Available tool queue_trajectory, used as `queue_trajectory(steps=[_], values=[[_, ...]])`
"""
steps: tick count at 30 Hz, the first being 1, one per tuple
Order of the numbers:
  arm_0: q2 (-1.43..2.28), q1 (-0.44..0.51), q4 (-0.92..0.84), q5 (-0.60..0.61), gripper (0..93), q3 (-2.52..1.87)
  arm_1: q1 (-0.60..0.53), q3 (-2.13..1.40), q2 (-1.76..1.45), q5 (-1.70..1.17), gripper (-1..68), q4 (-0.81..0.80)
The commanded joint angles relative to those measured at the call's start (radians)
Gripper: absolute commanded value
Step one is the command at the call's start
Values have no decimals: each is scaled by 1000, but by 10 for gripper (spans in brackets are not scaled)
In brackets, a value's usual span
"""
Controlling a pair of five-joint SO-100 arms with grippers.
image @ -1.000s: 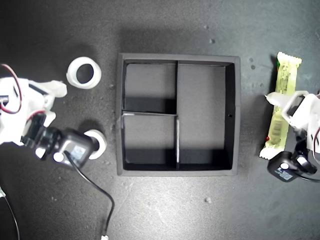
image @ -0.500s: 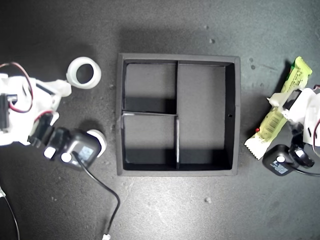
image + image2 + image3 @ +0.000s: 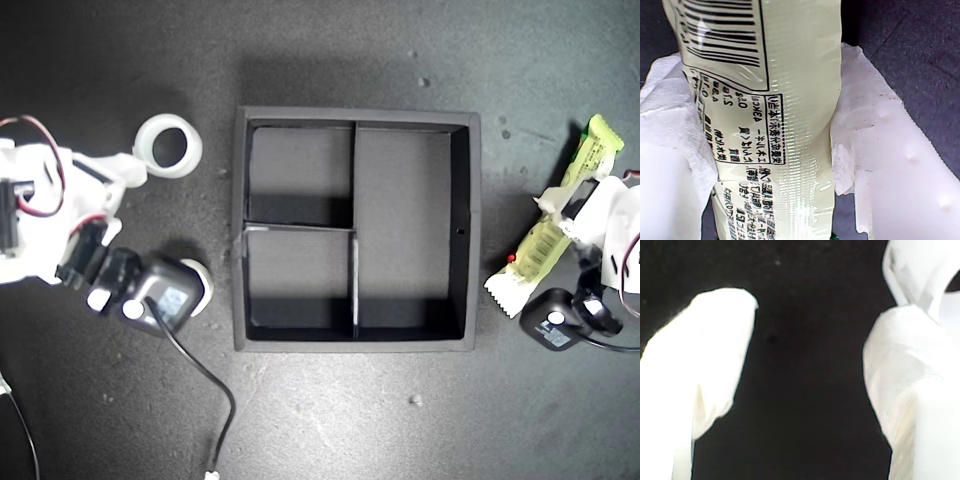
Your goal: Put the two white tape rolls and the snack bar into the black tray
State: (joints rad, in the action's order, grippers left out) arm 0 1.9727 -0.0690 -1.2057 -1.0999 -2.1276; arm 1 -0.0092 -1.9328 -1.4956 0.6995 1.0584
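Note:
The snack bar (image 3: pixel 548 240) lies slanted to the exterior view's right of the black tray (image 3: pixel 476 300). My first gripper (image 3: pixel 578 207) is shut on its middle. Up close, the yellow-green wrapper with barcode (image 3: pixel 765 100) is pressed between white padded fingers (image 3: pixel 890 165). The larger white tape roll (image 3: pixel 168 145) sits at the exterior view's left of the tray. My second gripper (image 3: pixel 108 188) is open just beside it, and the roll's edge (image 3: pixel 920 270) shows by one finger. The smaller tape roll (image 3: pixel 199 283) lies nearer, half hidden under that arm's camera.
The tray's compartments hold nothing. A black cable (image 3: pixel 205 380) trails from the second arm over the dark mat toward the exterior view's lower edge. Small pale specks (image 3: pixel 415 400) dot the mat.
The snack bar has swung from upright to slanted in the first gripper, its lower end moving toward the tray. The second arm has shifted slightly, its fingertip closer to the larger roll.

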Motion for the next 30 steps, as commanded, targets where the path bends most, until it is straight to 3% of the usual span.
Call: queue_trajectory(steps=[1,16,23,30], values=[[37,14,9,-11,172,8,3,63,-9,-264,40,61],[106,35,2,-23,169,-55,132,522,-20,-522,22,419],[135,37,18,-29,168,-89,152,744,34,-563,35,387],[130,29,31,-23,168,-86,72,1140,403,-531,35,367]])
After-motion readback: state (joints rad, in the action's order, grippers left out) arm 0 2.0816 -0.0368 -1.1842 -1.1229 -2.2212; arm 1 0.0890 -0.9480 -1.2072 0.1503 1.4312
